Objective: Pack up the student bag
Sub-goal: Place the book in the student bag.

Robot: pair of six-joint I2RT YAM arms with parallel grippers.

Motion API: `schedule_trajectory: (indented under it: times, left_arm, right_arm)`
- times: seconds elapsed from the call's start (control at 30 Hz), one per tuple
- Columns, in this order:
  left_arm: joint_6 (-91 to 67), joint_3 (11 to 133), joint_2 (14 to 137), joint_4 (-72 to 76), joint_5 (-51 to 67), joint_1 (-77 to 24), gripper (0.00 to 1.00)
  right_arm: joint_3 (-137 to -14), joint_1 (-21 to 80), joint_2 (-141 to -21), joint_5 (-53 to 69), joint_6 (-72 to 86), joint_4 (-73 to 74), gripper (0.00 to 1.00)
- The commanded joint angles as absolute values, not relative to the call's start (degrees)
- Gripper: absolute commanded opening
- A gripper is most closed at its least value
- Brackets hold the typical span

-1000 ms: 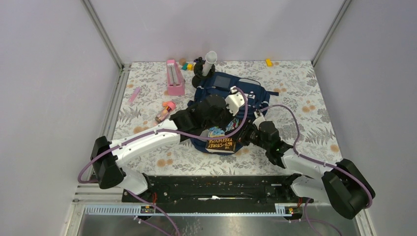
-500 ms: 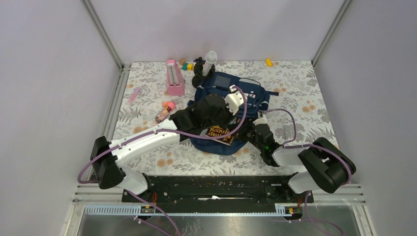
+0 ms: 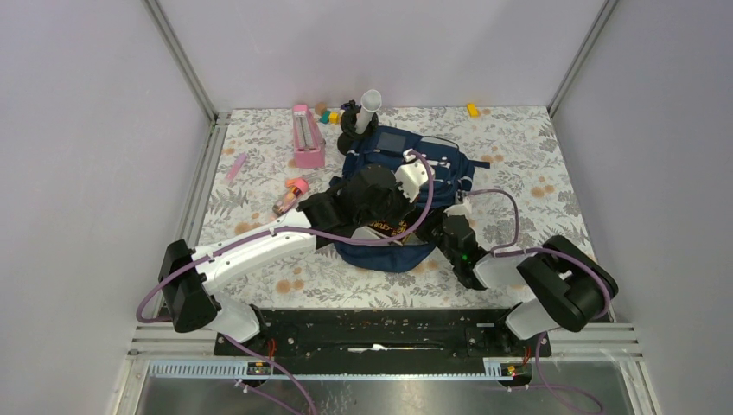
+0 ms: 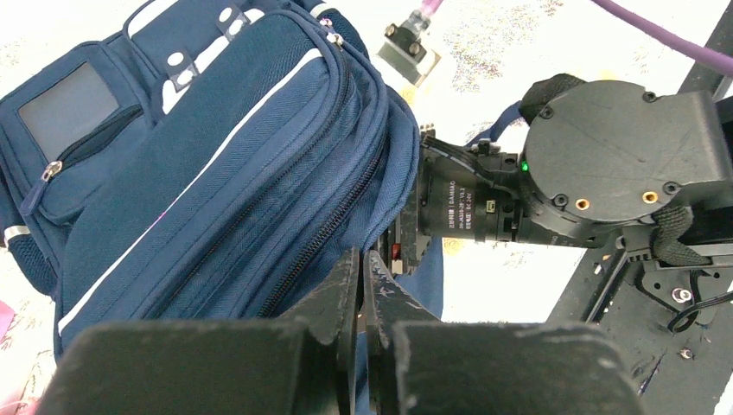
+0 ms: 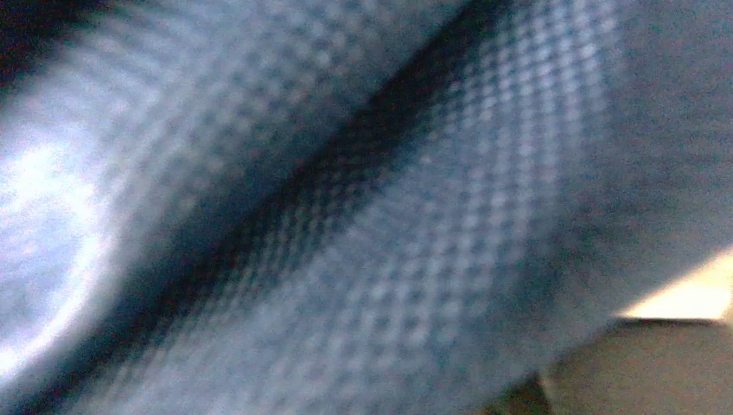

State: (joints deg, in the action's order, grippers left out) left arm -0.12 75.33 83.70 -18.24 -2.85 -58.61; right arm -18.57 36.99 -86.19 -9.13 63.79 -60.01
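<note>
The student bag (image 3: 413,162), navy with a thin light stripe, lies in the middle of the table. In the left wrist view my left gripper (image 4: 365,259) is shut, with a fold of the student bag (image 4: 216,164) pinched at its near opening. A dark book with yellow lettering (image 3: 381,229) shows at that opening, partly under the fabric. My right arm's wrist (image 3: 456,235) presses against the bag's near right side, and its fingers are hidden inside. The right wrist view shows mostly blurred blue fabric. The right wrist (image 4: 467,212) also appears in the left wrist view.
Behind and left of the bag are a pink box (image 3: 307,137), a white tube (image 3: 370,102), a black object (image 3: 351,119) and small coloured blocks (image 3: 328,115). A pink-capped bottle (image 3: 290,197) and a pink stick (image 3: 236,166) lie to the left. A yellow block (image 3: 472,110) is far back.
The right arm has folded in and pushed the book away from the table's near edge into the bag's opening. The left arm has held still.
</note>
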Motion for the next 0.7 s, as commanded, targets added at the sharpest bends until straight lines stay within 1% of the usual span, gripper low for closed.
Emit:
schedule_trajectory:
  times: [0.0,0.03,0.1,0.33,0.37,0.4,0.43,0.47,0.67]
  left_arm:
    - [-1.8,76.4,80.0,-11.9,0.9,-59.5,0.0]
    - [-1.8,76.4,80.1,-12.1,0.9,-59.5,0.0]
    - [-1.9,76.5,80.3,-12.1,1.1,-59.5,0.0]
    - [-1.9,76.7,80.8,-12.4,1.0,-59.5,0.0]
    - [-2.0,76.7,80.8,-12.5,1.0,-59.5,0.0]
    - [-2.0,76.8,80.8,-12.5,1.0,-59.5,0.0]
    - [-2.0,76.8,80.8,-12.5,0.9,-59.5,0.0]
    - [-1.9,76.9,80.8,-12.6,0.8,-59.5,0.0]
    - [-1.9,77.0,80.9,-12.9,0.7,-59.5,0.0]
  right_arm:
    - [-19.8,37.1,-79.5,-17.9,55.5,-58.7,0.45]
    - [-19.7,37.0,-78.7,-18.0,54.6,-57.4,0.51]
    - [-20.0,37.1,-77.1,-17.7,52.9,-54.2,0.57]
    - [-18.3,37.1,-72.8,-17.7,50.0,-49.4,0.6]
    - [-18.3,37.2,-72.2,-17.7,49.4,-48.4,0.64]
    - [-18.2,37.3,-71.2,-18.0,48.3,-47.4,0.87]
    - [-17.7,37.6,-70.3,-18.5,47.6,-46.9,0.98]
    - [-17.3,38.2,-69.4,-19.4,46.0,-46.6,1.0]
    - [-13.9,38.8,-65.2,-22.5,44.5,-44.0,1.0]
